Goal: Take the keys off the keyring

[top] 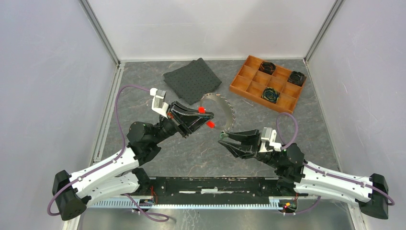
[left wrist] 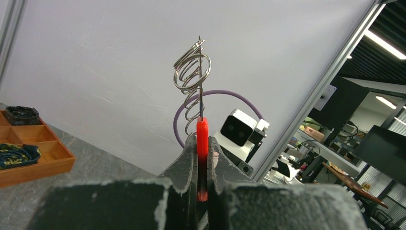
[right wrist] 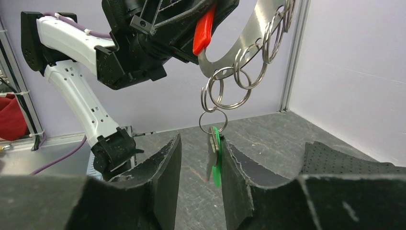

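Note:
My left gripper [top: 203, 118] is raised over the table's middle, shut on the keyring's red-tipped curved plate, which stands on edge between the jaws. Above it rise the keyring's wire loops. In the right wrist view the keyring's loops are strung along the edge of its curved silver plate. From its lowest loop hangs the green key [right wrist: 216, 160]. My right gripper [right wrist: 201, 140] stands open around the green key, which rests against the right finger [right wrist: 234, 167]. A gap separates the key from the other finger.
A wooden compartment tray [top: 244, 79] holding dark rolled-up cloth pieces [top: 266, 66] sits at the back right. A black perforated mat [top: 191, 79] lies at the back centre. Enclosure walls stand on the left, right and far sides.

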### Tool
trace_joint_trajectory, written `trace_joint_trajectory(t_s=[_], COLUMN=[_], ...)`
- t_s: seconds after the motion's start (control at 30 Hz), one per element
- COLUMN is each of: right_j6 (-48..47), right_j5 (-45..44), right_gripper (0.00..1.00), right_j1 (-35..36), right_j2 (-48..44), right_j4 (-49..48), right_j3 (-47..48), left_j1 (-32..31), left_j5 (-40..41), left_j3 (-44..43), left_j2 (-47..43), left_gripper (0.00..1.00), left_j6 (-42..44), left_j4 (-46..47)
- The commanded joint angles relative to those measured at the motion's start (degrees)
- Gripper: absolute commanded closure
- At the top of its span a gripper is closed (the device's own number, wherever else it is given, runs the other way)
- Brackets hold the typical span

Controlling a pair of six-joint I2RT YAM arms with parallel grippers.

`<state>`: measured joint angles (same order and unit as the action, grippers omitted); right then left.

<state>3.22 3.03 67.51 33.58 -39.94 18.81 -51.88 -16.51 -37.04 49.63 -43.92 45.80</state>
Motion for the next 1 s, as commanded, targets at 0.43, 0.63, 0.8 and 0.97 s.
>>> trace_joint_trajectory(t_s=[0.43, 0.63, 0.8, 0.97], right_j6=[2.36, 2.49, 1.59, 2.06], right_j5=[-2.64, -7.62, -10.51, -12.87], right_gripper=[0.92, 0.99, 0.99, 0.99], right_j1=[0.21, 0.26, 0.26, 0.24], right_j2=[0.56, 0.25, 3.14, 5.79], right_j4=[3.37, 14.79, 27.05, 35.79], right_j3=[1.06, 5.20, 12.02, 16.96], left_j1=[-0.33, -0.33, -0.29, -0.30], left_j5=[8.42, 10.37, 10.78, 11.23], left_j3=[2.59, 5.53, 8.16, 11.02], left_j2=[-2.74, -2.97, -2.66, -2.66], left_gripper=[0.98, 0.98, 0.98, 0.98], left_j6=[0.29, 2.00, 3.15, 4.37], left_j4=[0.45, 0.84, 2.82, 5.21])
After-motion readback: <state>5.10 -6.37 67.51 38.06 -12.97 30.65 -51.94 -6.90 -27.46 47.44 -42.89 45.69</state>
